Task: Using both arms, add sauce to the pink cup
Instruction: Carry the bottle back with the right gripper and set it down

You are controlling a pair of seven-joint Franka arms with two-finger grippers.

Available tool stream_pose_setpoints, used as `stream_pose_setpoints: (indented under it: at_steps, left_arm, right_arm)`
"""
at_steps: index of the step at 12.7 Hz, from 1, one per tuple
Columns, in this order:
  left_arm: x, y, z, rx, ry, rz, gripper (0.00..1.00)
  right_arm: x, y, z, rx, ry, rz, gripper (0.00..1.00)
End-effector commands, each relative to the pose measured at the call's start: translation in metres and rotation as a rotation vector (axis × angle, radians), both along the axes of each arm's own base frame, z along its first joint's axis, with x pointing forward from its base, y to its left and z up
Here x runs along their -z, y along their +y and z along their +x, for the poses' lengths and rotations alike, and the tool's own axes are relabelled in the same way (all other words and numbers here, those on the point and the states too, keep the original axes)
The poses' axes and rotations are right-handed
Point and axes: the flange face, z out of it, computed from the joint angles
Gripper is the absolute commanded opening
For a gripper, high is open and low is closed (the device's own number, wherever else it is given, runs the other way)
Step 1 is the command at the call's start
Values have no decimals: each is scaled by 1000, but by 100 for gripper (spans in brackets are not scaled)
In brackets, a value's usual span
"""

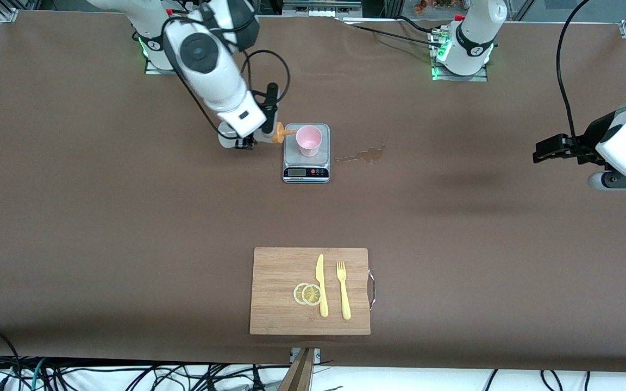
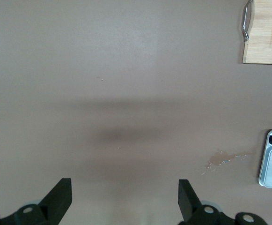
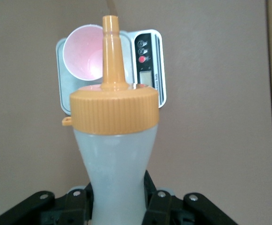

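The right gripper (image 3: 119,206) pinches the soft, squeezable sauce (image 3: 114,154) at its waist beside the pink cup (image 1: 308,140), while the left gripper (image 2: 124,197) waits spread wide, empty.

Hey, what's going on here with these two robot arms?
The right gripper holds the sauce bottle tipped on its side, nozzle pointing at the pink cup, which stands on a kitchen scale. The left gripper waits with open jaws over bare table at the left arm's end. A small spill sits beside the scale.
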Motion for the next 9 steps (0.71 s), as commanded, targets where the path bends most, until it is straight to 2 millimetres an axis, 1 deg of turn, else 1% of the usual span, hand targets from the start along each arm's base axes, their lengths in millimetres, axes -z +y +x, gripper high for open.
stream_pose_setpoints:
  at_steps: [1, 3, 5, 7, 9]
  left_arm:
    - [-6, 3, 3, 25, -1, 4, 100]
    - [-6, 3, 3, 24, -1, 4, 100]
    - [-6, 3, 3, 22, -1, 4, 100]
    - [-6, 2, 2, 24, -1, 4, 100]
    - [-6, 2, 2, 24, -1, 4, 100]
  right_arm:
    - [-12, -47, 19, -5, 56, 148, 12]
    - [-18, -83, 37, 6, 94, 247, 12]
    - [-18, -110, 49, 15, 107, 345, 12]
    - [-18, -138, 56, 35, 136, 438, 12]
    - [-12, -168, 62, 17, 149, 496, 12]
